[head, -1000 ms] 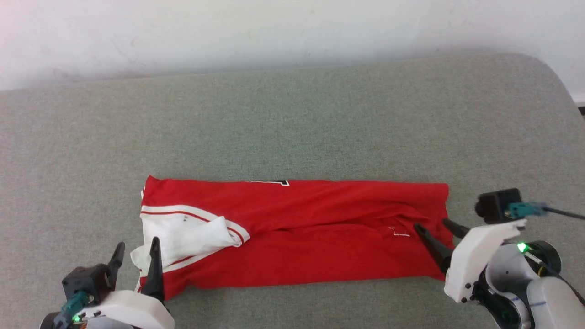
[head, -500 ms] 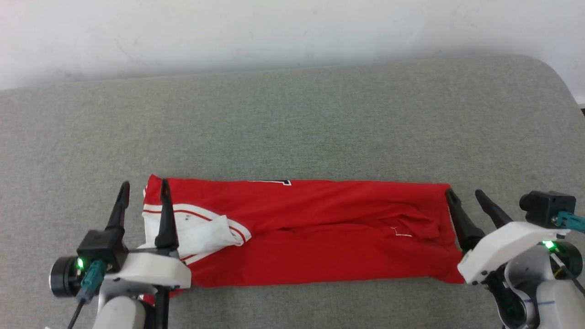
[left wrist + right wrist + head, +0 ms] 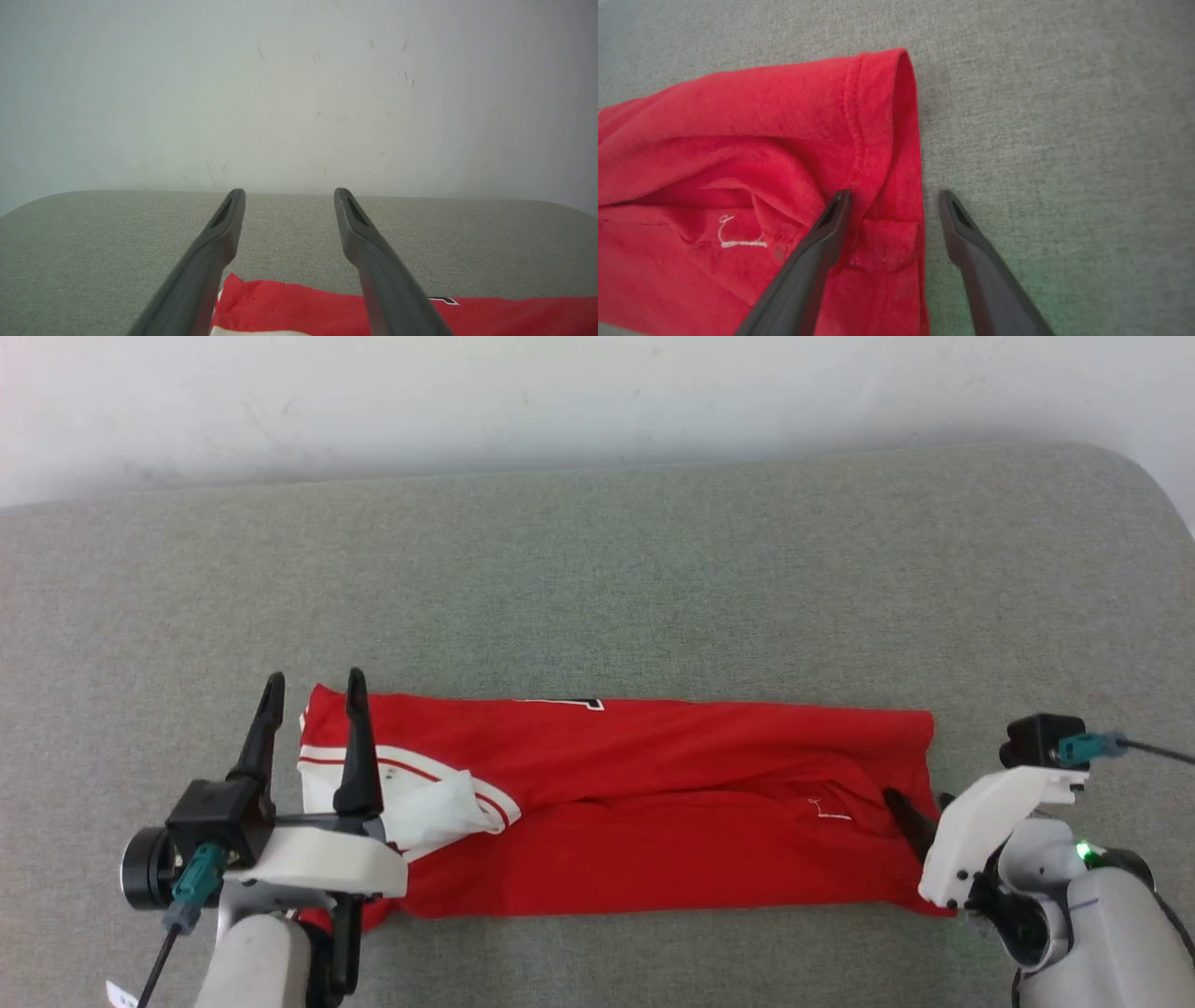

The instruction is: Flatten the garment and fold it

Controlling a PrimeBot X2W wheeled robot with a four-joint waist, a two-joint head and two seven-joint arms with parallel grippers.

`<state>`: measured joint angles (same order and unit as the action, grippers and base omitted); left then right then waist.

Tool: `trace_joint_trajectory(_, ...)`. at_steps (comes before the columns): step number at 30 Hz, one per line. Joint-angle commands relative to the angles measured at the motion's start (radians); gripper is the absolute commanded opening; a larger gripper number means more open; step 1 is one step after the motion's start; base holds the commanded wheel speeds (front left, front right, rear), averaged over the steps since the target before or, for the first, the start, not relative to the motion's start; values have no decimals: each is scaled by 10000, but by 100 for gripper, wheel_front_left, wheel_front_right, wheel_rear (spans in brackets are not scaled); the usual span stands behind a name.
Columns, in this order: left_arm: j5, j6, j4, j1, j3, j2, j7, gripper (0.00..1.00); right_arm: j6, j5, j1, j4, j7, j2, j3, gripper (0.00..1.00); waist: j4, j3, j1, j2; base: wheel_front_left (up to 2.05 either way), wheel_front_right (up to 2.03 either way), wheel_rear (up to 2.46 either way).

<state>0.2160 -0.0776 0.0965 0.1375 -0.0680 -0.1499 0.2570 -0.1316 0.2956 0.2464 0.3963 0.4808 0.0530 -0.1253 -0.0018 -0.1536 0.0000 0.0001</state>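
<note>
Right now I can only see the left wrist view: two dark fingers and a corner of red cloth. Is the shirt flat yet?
Observer: Not flat. From the head view, the garment is folded into a long red band, with a ridge running along its middle.
Operator: What's the white bit under my fingers?
Observer: A white sleeve with red striped trim, bunched on the band's left end.
Operator: Where's the other gripper?
Observer: The right gripper is open at the band's right end. In its wrist view, one finger is over the red hem and the other is over the grey cushion.
</note>
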Motion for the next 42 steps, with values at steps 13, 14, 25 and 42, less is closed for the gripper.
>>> trace_joint_trajectory(13, -456, 324, 278, 458, 559, 355, 47, 100, 9, 204, 535, 442, 1607, -27, 734, 0, 68, -17, 0, -1, 0, 0, 0)
trace_joint_trajectory(14, -469, 330, 289, 452, 587, 375, 47, 100, 9, 172, 523, 365, 1542, -27, 720, 0, 66, -9, 0, -1, 0, 0, 0)
trace_joint_trajectory(25, -632, 441, 348, 291, 782, 545, 47, 100, 9, -1802, 57, -812, 1008, -28, -1146, 0, 71, 105, 0, -1, 0, 0, 0)
trace_joint_trajectory(42, -790, 620, 444, 160, 874, 711, 47, 100, 9, -3588, -613, -2336, 1619, 247, -2161, 0, 190, 228, 0, -1, 0, 0, 0)
